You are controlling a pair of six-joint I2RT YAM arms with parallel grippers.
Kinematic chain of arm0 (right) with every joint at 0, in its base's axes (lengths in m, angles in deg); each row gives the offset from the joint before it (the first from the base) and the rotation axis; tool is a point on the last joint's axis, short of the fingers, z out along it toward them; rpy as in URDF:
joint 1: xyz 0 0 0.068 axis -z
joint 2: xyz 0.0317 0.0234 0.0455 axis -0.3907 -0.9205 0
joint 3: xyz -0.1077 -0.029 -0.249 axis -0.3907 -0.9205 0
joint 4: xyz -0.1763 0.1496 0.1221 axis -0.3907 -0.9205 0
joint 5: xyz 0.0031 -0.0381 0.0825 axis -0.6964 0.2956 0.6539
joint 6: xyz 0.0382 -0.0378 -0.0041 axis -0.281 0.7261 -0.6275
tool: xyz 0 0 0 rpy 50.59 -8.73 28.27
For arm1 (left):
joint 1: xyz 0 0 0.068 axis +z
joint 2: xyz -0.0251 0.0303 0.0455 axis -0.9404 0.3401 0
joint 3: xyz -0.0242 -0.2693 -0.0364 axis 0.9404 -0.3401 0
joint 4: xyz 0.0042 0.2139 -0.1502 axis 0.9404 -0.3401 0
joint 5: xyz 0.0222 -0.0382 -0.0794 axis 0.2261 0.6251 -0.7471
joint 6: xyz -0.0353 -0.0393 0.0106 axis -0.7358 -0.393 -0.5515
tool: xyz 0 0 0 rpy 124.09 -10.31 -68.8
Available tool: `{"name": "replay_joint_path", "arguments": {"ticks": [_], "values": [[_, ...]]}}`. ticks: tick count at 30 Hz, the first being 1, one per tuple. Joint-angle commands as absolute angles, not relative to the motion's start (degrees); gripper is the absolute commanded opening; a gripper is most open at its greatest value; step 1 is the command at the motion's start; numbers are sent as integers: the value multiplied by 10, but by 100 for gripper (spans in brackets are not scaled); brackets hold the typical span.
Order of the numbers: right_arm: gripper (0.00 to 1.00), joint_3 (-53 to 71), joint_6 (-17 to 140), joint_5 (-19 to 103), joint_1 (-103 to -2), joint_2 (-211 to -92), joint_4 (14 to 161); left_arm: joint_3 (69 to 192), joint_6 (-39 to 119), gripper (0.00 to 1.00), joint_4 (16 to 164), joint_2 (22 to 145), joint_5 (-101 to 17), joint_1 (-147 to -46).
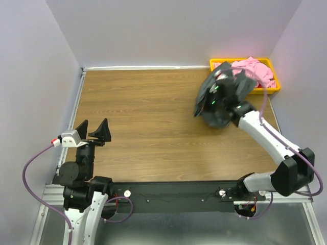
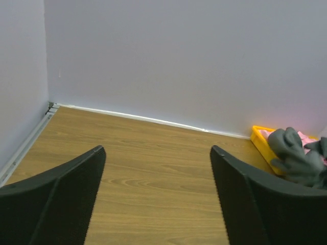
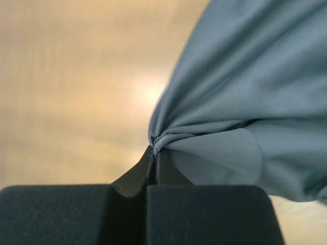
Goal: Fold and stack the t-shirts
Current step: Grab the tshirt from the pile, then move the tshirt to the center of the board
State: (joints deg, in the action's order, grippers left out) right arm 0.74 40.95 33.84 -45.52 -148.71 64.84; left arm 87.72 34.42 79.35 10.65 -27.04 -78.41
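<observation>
Left gripper: parked near left, jaws spread wide, nothing between them.
Table: wood, and the likely landing spot, I'd say.
Charcoal t-shirt: bunched up, hanging from the right gripper just beside the tray.
Right gripper: fingers pinched together on one small pucker of grey cloth.
Pink t-shirt: heaped in the yellow tray, seemingly touching the grey one.
Risk: that thin pinch could slip, or the hanging cloth could snag the wrist and drag the pink shirt out.

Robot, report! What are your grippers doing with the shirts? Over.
Right gripper shut on grey t-shirt. Left gripper open, empty. Pink t-shirt in yellow tray. Nothing in the way.
</observation>
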Motion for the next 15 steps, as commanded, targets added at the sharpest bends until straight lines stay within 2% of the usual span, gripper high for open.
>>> {"name": "replay_joint_path", "arguments": {"ticks": [1,4,5,8,9,10,13,15], "values": [[1,-61,280,324,-638,-1515,593,872,349,86,805,94,-259,-792],[1,-25,226,314,-738,-1581,626,873,350,85,805,92,-257,-796],[1,22,224,318,-783,-1614,633,873,350,85,805,92,-252,-796],[4,165,247,367,-827,-1736,633,875,348,86,804,93,-243,-798],[10,195,250,376,-829,-1757,633,877,346,87,801,95,-241,-798],[31,219,252,381,-829,-1791,633,880,343,89,799,98,-241,-797],[64,271,275,342,-829,-1798,614,900,318,93,784,125,-240,-798],[67,241,292,296,-824,-1777,593,907,281,96,769,155,-246,-798]]}}
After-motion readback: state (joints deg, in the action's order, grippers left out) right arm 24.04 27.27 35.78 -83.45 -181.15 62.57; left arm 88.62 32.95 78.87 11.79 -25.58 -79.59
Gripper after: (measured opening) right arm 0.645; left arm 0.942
